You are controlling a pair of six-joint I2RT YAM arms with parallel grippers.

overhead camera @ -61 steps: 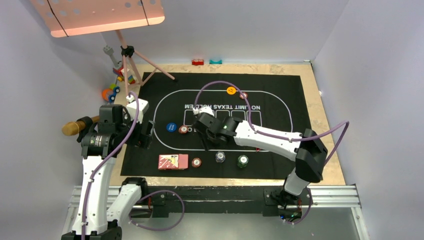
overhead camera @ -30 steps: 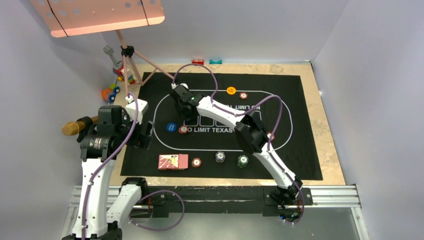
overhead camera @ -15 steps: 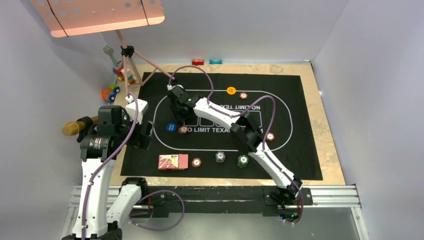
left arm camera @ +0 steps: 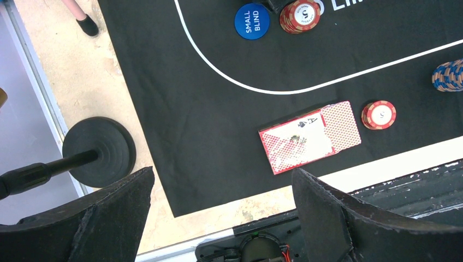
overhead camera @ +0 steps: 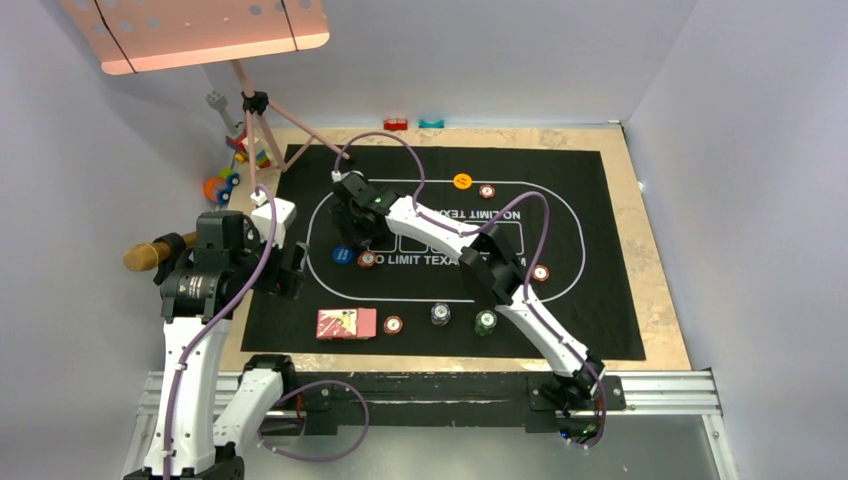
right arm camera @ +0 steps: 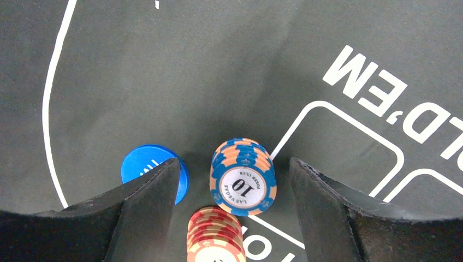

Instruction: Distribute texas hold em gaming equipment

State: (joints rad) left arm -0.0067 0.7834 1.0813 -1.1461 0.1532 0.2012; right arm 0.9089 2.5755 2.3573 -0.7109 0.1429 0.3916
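Blue stack set down beside the blue button

The right pincer (right arm camera: 232,218) stands spread around the blue stack (right arm camera: 243,176), which rests on the mat (right arm camera: 229,71) untouched by either finger, apparently just placed as a blind. It sits just right of the blue button (right arm camera: 146,165), with a red stack (right arm camera: 215,240) just nearer. The left pincer (left arm camera: 221,218) hangs wide apart, holding nothing, above the cards (left arm camera: 308,136).

Your right arm reaches far out and to the left across the table, elbow bent midway, wrist pitched down. Your right gripper (right arm camera: 235,202) points down with its fingers (right arm camera: 147,210) spread apart and nothing pinched. Your left arm stands folded at the near left, left gripper (left arm camera: 218,218) wide open, empty.
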